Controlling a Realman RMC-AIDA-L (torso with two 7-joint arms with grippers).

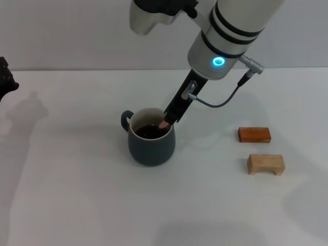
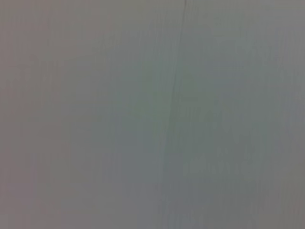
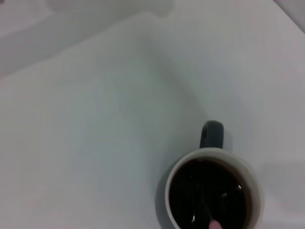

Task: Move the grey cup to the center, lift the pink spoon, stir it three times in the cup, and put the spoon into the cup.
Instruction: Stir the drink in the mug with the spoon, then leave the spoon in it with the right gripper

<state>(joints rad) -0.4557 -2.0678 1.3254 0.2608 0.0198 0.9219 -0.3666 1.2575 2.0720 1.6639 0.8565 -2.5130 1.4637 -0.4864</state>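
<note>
Grey cup (image 1: 151,143) stands upright near the middle of the white surface (image 1: 66,189), handle toward the robot's left and slightly away. Dark liquid inside, white inner wall showing at the rim.

Right tool (image 1: 169,119) reaches down from above and from the robot's right, slanted, its tip at the cup's rim on the right-hand side. It is clenched on the pink spoon (image 1: 163,124); only a short stub of pale pink handle shows just under the tip.

Spoon's long axis runs with the tool's slant: handle up and to the right, neck angling down and left into the liquid. In the right wrist view a thin dark line crosses the liquid in the cup (image 3: 213,191) from the pink handle end (image 3: 215,225) toward the middle. Judgement: that is the neck, bowl submerged. So the spoon sits directly below the tool, inside the cup; stirring or release both depend on the tip staying inside the rim.

Left tool (image 1: 6,77) sits at the far left edge, well apart from the cup, mostly cut off; cannot tell its state. Left wrist view shows only blank grey.

Hidden: spoon bowl, the grasp itself, stir count.

An orange-brown block (image 1: 254,134) and a light wooden block (image 1: 265,164) lie to the right, well apart from the cup.
</note>
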